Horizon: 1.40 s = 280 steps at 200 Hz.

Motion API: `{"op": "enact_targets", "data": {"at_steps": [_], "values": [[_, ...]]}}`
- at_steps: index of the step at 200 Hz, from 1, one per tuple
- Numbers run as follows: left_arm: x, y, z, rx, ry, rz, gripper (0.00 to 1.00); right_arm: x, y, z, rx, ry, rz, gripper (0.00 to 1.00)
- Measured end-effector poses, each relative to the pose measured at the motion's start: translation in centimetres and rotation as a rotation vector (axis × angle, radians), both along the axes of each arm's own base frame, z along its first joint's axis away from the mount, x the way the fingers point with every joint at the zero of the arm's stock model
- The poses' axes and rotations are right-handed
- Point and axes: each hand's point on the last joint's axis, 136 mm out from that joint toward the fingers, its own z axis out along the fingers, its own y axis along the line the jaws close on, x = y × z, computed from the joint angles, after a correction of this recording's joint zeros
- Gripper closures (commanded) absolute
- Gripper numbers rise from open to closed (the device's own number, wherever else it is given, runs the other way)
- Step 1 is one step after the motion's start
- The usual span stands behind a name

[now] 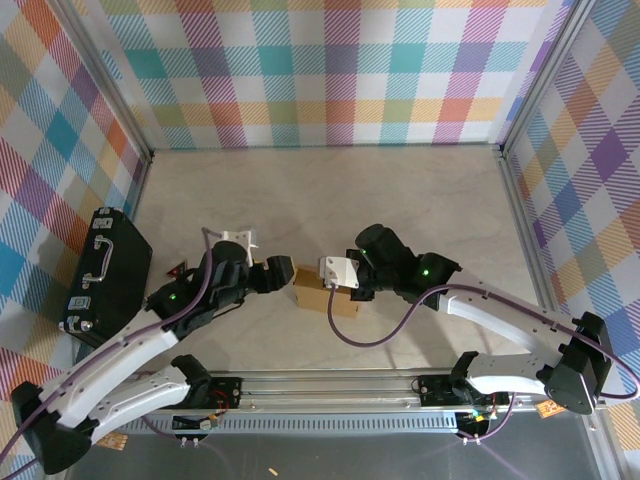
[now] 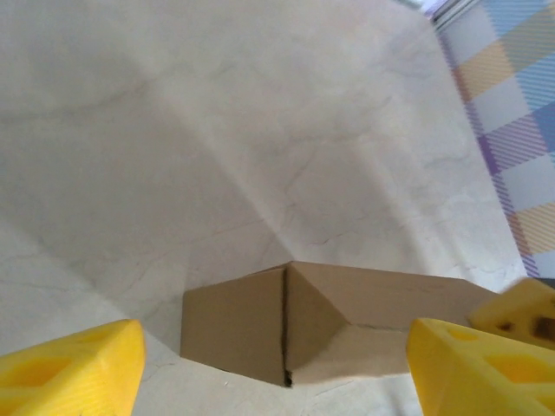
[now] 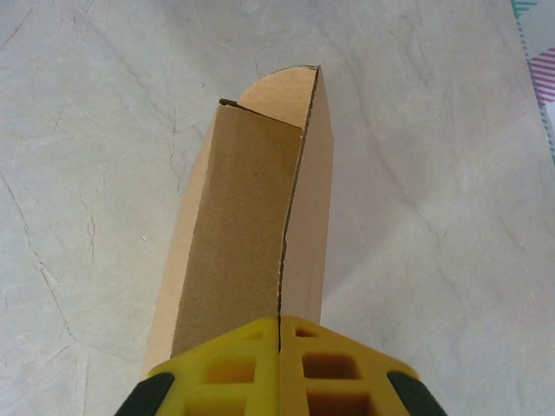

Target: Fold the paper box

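The paper box (image 1: 312, 293) is brown cardboard, folded into a low block on the table between the two grippers. In the left wrist view its near corner with a vertical seam (image 2: 238, 325) lies just ahead of my left gripper (image 2: 277, 368). That gripper is open, its yellow fingers (image 2: 69, 364) spread wide to either side with nothing between them. In the right wrist view the box (image 3: 251, 225) runs away from my right gripper (image 3: 279, 368), which is shut. Its yellow fingertips meet against the box's near end, in line with the slit between two panels. From above, the left gripper (image 1: 278, 276) is at the box's left end and the right gripper (image 1: 345, 290) at its right end.
A black hard case with a handle (image 1: 105, 270) lies at the left, beside the left arm. Plaid walls with metal posts enclose the table on three sides. Bare marble-patterned table surface (image 1: 330, 200) stretches behind the box.
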Motion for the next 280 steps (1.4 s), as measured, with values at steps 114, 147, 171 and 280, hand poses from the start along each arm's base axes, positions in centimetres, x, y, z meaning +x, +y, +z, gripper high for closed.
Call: {"op": "enact_targets", "data": {"at_steps": [114,147,171,280], "values": [[-0.1,-3.4,-3.7,-0.167,0.185,-0.048,0.47,-0.1,0.0,-0.6,-0.031,-0.032,0.024,1.00],[-0.5,-3.7,-4.7,-0.231,0.168,-0.061,0.57,-0.2,0.0,-1.2,-0.040,-0.025,0.028,0.97],[-0.7,-3.7,-5.6,-0.265,0.159,-0.064,0.59,-0.4,-0.1,-1.5,-0.051,-0.019,0.032,0.70],[-0.5,-3.2,-5.4,-0.270,0.132,-0.041,0.63,0.3,-4.0,6.5,0.424,0.249,-0.413,0.09]]}}
